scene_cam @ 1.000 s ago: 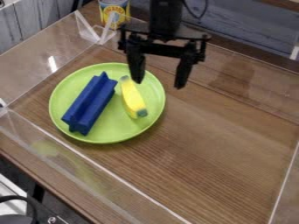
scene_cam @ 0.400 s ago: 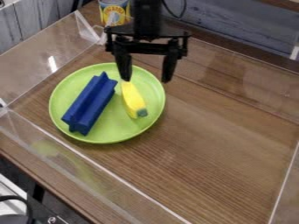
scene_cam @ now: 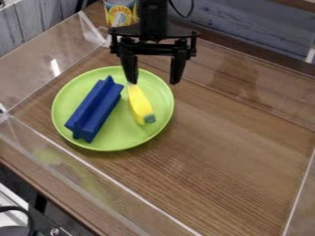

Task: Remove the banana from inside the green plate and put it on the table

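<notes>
Banana (scene_cam: 142,106): lying loose on the right half of the green plate (scene_cam: 74,90), just beside a blue block (scene_cam: 95,107); not yet lifted. My claw (scene_cam: 154,74): released, jaws spread wide, pointing down above the banana's far end. Step in hand: approach; next I judge a descent astride the banana, then clench, lift, and carry to bare table (scene_cam: 234,138) at right.

Bright, even light; glare streaks the table (scene_cam: 234,129); slightly soft.

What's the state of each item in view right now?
claw: open, pointing down above the plate's far edge, holding nothing
banana: lying in the green plate, not gripped
blue block: lying in the plate beside the banana
green plate: flat on the table
</notes>
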Controlling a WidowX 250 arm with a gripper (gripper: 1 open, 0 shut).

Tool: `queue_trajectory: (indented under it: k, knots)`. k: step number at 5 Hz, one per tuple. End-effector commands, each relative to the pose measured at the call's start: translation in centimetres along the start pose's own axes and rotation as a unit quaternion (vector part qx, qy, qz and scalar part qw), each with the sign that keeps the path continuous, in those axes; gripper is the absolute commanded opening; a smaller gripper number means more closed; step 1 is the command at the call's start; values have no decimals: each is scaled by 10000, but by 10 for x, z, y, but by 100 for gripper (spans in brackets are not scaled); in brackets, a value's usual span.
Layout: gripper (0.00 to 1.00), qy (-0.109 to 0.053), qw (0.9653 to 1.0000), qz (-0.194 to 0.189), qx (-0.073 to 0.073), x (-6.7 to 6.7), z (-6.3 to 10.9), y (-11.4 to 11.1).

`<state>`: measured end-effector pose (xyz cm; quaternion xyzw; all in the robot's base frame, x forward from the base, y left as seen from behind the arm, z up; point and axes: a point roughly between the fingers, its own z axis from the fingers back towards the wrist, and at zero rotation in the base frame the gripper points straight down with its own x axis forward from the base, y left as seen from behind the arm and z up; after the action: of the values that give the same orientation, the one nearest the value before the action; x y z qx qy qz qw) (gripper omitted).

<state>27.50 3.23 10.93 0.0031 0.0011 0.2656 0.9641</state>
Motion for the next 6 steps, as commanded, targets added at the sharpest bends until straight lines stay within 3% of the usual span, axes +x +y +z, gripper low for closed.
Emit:
queue_trajectory:
  k: [1, 2, 3, 4, 6]
  knots:
    - [100, -259, 9996, 29, -67, 7, 14, -2]
    - [100, -290, 9995, 71, -45, 8, 17, 0]
    - [100, -324, 9995, -58, -40, 5, 5, 1]
    - [100, -400, 9991, 107, -33, 7, -1, 4]
    - [100, -451, 9990, -55, -4, -2, -11, -1]
